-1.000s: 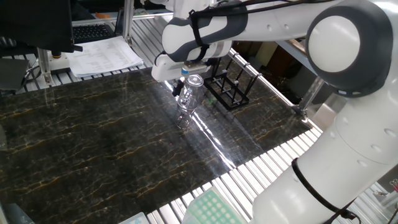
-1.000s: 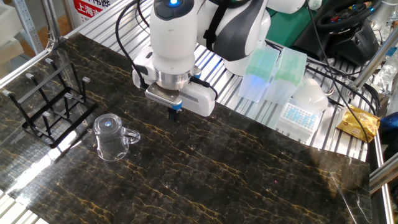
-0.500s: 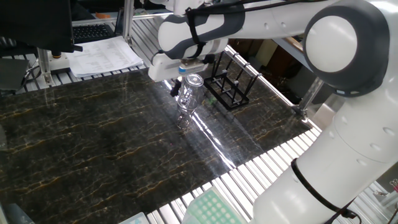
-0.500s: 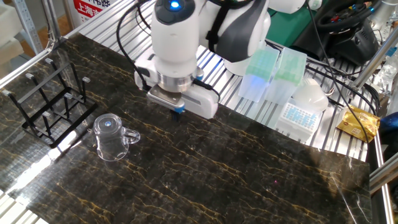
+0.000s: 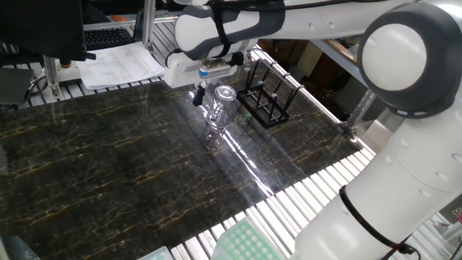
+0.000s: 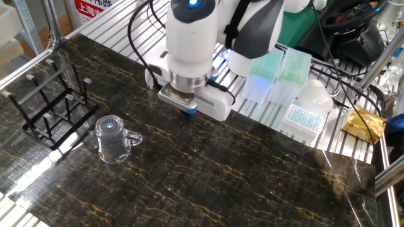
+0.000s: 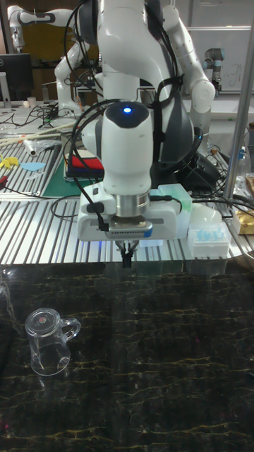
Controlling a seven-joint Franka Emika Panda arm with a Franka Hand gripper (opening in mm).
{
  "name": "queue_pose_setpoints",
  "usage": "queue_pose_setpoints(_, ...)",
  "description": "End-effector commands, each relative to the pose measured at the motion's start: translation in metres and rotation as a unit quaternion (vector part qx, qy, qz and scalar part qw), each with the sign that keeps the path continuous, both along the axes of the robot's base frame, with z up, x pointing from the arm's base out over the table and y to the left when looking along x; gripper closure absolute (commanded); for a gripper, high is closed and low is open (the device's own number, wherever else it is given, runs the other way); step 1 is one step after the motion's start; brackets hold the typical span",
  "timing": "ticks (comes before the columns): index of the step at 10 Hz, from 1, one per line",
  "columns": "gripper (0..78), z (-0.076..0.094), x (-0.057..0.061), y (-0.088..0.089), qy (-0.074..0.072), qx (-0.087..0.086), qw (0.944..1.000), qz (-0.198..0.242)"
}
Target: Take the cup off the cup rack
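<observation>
**Cup off the rack, sitting on the table**

Cup (image 6: pixel 113 139) is standing upside down on the dark marble table (image 6: pixel 252 183), base up and rim down, with its handle pointing away from the rack (image 6: pixel 50 104). It's just beside the rack but not touching it, and none of the prongs are inside it. In the tall fixed view you can see it alone at the left on the table, handle out to the right. The glossy top gives a faint reflection under it.

Rack is upright near the table edge, black wire frame, nothing hanging on it.

Gripper (image 6: pixel 189 111) is up in the air, well apart from the cup and over toward the back edge of the table. Fingers look pressed close together with nothing between them, just a narrow dark tip poking down under the white hand, so it's empty. From the one fixed view it hangs above and a bit behind the cup.

Behind the table on the slatted surface there are a couple of pale green pipette tip boxes (image 6: pixel 278 72).
</observation>
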State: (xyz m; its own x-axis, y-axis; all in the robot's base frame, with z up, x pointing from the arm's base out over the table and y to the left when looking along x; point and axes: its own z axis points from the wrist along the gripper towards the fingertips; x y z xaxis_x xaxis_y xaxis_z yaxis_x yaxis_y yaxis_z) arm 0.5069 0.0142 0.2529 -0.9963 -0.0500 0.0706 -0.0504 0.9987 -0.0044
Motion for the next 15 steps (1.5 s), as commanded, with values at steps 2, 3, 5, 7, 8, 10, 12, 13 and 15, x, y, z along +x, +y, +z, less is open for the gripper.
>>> queue_pose_setpoints(2,76.4,0.03,0.0,0.007,0.007,0.008,0.9999,-0.002)
queue_pose_setpoints(3,76.4,0.037,-0.001,0.009,0.013,0.007,0.9999,-0.007)
queue_pose_setpoints(5,76.4,0.048,-0.004,0.008,0.012,0.008,0.9998,-0.013)
queue_pose_setpoints(7,76.4,0.06,-0.006,0.005,0.013,0.009,0.9998,-0.012)
queue_pose_setpoints(8,76.4,0.062,-0.006,0.007,0.012,0.006,0.9998,-0.014)
queue_pose_setpoints(10,76.4,0.062,-0.007,0.008,0.013,0.0,0.9998,-0.015)
queue_pose_setpoints(12,76.4,0.059,-0.006,0.01,0.02,-0.005,0.9997,-0.015)
queue_pose_setpoints(13,76.4,0.059,-0.006,0.01,0.022,-0.004,0.9996,-0.014)
queue_pose_setpoints(15,76.4,0.059,-0.006,0.01,0.021,-0.004,0.9997,-0.01)
